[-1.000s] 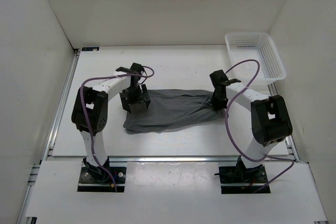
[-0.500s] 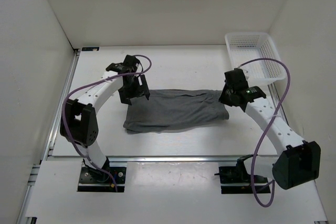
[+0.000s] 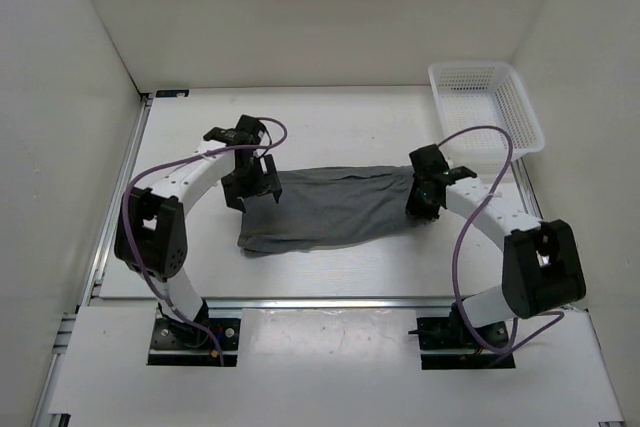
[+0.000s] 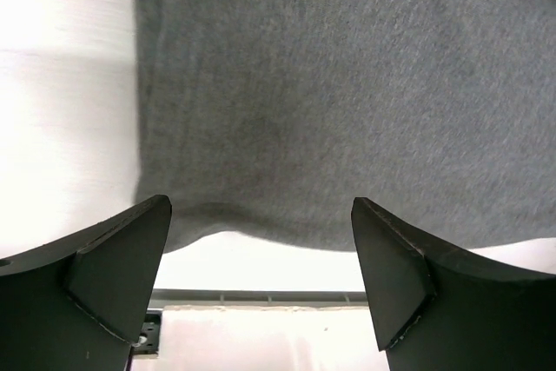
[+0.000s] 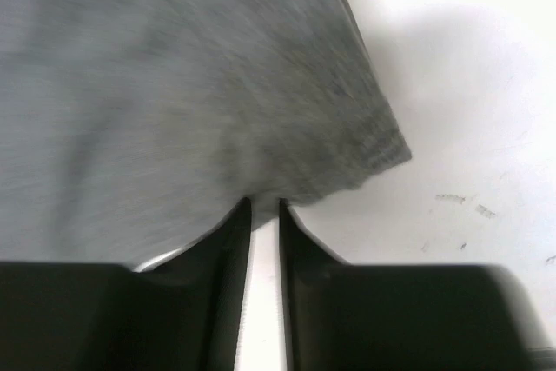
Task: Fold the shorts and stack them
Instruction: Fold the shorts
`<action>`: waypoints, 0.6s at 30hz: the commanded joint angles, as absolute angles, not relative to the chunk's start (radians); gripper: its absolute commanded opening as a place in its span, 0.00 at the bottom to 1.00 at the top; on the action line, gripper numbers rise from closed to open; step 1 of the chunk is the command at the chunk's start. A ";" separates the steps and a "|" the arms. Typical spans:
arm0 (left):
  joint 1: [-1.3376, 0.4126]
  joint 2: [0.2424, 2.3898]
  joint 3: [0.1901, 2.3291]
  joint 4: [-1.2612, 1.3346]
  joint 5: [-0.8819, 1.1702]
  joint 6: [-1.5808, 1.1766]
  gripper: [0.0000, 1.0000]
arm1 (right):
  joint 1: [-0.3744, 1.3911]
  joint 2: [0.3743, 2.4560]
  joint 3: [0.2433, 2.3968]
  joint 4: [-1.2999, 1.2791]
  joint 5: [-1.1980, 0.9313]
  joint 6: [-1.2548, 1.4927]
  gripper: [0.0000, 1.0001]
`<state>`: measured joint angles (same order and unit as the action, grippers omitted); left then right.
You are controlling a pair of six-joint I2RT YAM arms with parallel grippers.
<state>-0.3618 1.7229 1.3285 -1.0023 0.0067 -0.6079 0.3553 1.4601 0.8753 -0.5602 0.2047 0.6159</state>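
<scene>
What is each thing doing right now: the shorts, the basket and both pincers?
Plain grey jersey shorts: lying flat on the white table, stretched out long.
White plastic mesh basket: upright, empty.
Left pincer: open, over the shorts.
Right pincer: nearly shut, tips at the shorts' edge.

Bright, even, diffuse light in the top view, only soft shadows, white tabletop glaring near overexposure at the left wrist, plain mid-grey soft jersey shorts streaked with blur at the right wrist, black right gripper fingers dark and featureless
</scene>
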 commanded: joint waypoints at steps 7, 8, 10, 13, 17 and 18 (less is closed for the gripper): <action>-0.215 1.666 1.164 -0.917 0.075 -0.540 0.97 | 0.356 1.272 1.152 -0.721 0.272 0.525 0.54; -0.215 1.678 1.155 -0.902 0.087 -0.540 0.97 | 0.356 1.263 1.161 -0.730 0.272 0.525 0.57; -0.215 1.689 1.123 -0.881 0.109 -0.563 0.97 | 0.356 1.262 1.161 -0.741 0.272 0.515 0.59; -0.224 1.715 1.085 -0.841 0.129 -0.600 0.95 | 0.356 1.244 1.161 -0.741 0.272 0.525 0.60; -0.224 1.756 1.052 -0.805 0.175 -0.624 0.85 | 0.347 1.235 1.152 -0.741 0.272 0.534 0.60; -0.224 1.775 1.039 -0.796 0.192 -0.633 0.84 | 0.347 1.235 1.143 -0.741 0.281 0.534 0.60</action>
<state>-0.2214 1.7603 1.0599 -0.8608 0.1188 -0.6041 0.3527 1.2564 1.1484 -0.7170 0.2592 0.5423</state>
